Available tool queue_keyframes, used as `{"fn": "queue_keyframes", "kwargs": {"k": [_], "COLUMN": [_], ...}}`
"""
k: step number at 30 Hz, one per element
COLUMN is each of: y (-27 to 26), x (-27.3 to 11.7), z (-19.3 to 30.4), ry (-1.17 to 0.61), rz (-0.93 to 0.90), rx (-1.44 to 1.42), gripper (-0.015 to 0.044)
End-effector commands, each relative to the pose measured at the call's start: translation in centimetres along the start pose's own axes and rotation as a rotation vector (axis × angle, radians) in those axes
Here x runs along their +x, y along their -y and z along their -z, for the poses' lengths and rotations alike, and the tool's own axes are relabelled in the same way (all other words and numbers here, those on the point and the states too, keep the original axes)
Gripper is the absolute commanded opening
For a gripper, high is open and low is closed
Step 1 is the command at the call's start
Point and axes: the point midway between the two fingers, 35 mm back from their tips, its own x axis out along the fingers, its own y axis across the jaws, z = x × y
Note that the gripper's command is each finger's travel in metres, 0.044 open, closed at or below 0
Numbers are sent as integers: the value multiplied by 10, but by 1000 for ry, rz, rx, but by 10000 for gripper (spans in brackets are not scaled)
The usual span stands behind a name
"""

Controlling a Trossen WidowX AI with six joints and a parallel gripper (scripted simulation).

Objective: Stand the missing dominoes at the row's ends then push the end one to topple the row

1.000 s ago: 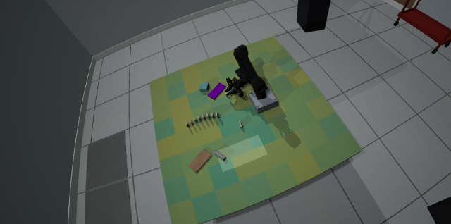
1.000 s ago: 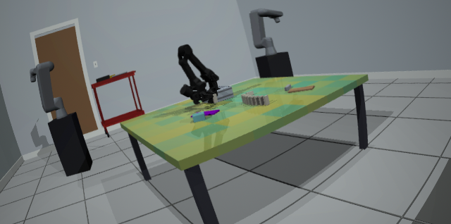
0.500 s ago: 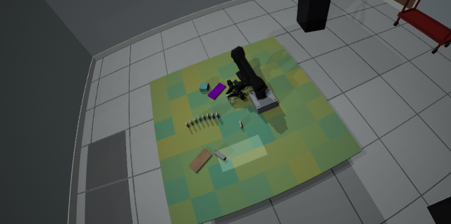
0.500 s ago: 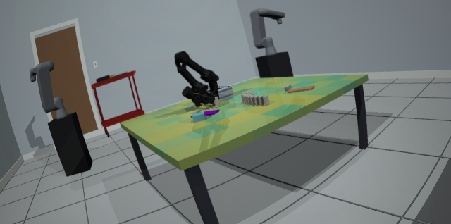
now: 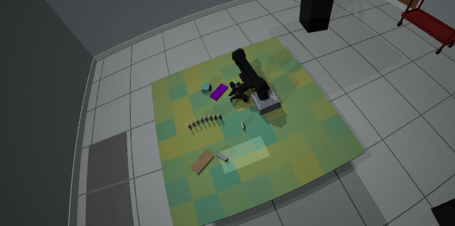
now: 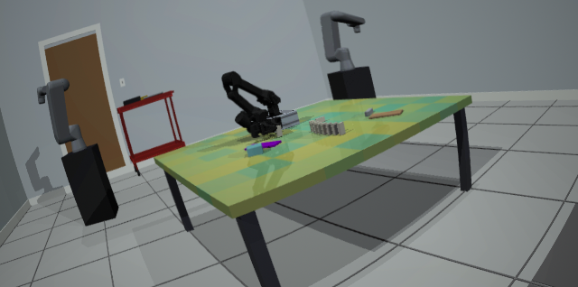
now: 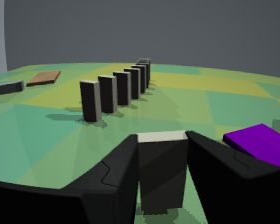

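My gripper [image 5: 232,97] [image 6: 276,131] [image 7: 161,140] is shut on a domino [image 6: 279,131] [image 7: 162,172], dark-faced with a pale top edge. It is held upright, low over the table, with its shadow just below it in the wrist view. The curved row of several standing dominoes [image 5: 205,119] [image 6: 327,128] [image 7: 91,101] is ahead and to the left in the wrist view, apart from the held one. Another domino [image 5: 243,126] is by itself between the row and the arm's base; whether it stands or lies is too small to tell.
A purple slab [image 5: 218,92] [image 6: 272,144] [image 7: 261,143] lies near the gripper, with a teal block [image 5: 205,87] [image 6: 255,150] beyond it. A brown board [image 5: 202,162] [image 6: 386,115] [image 7: 44,78] and a grey bar [image 5: 222,156] [image 6: 369,112] [image 7: 7,89] lie together on the row's other side.
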Motion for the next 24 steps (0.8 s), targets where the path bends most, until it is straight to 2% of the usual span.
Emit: {"fn": "queue_keyframes", "kwargs": {"k": [1,14,24], "y": [-2,-2,3], "x": [0,0,-1], "z": [1,1,-32], "ry": [3,3,1], "rz": [-3,-3,-1], "rx": [13,13,7], "gripper": [107,440,440]}}
